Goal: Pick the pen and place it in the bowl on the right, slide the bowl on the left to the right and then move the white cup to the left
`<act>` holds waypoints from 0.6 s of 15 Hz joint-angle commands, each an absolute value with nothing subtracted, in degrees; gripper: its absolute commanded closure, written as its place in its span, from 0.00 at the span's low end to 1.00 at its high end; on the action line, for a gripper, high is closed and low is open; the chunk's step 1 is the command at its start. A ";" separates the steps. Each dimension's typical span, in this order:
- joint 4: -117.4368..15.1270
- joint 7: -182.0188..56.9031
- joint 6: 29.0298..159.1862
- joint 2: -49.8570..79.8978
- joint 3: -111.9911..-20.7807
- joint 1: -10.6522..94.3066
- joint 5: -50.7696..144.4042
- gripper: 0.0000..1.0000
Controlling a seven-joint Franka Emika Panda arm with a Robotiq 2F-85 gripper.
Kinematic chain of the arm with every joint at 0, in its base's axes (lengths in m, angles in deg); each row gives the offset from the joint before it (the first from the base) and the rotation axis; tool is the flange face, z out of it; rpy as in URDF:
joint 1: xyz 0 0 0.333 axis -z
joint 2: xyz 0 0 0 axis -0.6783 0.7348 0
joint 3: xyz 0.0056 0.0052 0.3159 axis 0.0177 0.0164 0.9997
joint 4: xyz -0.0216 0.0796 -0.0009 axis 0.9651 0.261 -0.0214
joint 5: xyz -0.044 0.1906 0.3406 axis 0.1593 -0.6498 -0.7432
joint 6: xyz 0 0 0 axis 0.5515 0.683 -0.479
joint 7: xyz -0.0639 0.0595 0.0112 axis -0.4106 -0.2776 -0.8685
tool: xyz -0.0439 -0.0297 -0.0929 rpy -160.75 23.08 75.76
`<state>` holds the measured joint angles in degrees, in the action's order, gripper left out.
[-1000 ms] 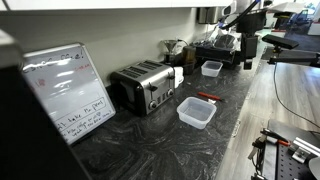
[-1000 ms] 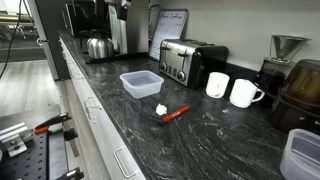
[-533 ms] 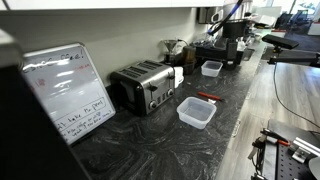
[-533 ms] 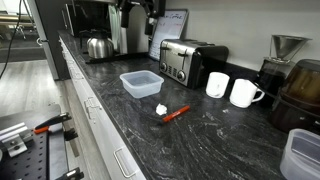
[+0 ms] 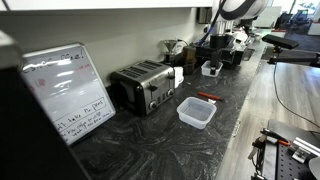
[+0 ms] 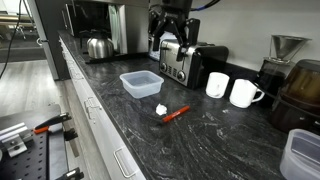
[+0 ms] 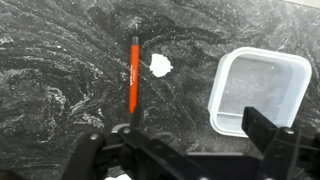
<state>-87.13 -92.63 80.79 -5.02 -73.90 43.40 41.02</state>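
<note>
Pen point(image 6: 175, 114): flat on surface, well in front of toaster point(image 6: 190, 62), untouched.
Tub point(image 6: 140, 83): in front of toaster, closer to it than pen, empty.
Pincer point(image 6: 172, 48): newly swung in, high in front of toaster, spread wide, holding nothing.
White cup point(image 6: 217, 84): just beside toaster.
Judged: approach only, pen pickup not yet begun.

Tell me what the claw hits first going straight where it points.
Probably the countertop between the red pen and the plastic tub; one finger of the claw might clip the tub's rim. Depth is unclear.
</note>
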 commanded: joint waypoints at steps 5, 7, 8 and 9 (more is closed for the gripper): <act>-87.04 -90.77 91.03 1.30 -72.98 48.55 46.33 0.00; -86.86 -91.44 89.48 0.56 -72.46 48.82 45.07 0.00; -86.86 -91.26 89.71 1.00 -72.46 48.96 45.50 0.00; -86.86 -91.20 89.77 1.12 -72.44 48.99 45.69 0.00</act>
<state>-86.94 -91.30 89.91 1.15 -73.88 47.57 45.59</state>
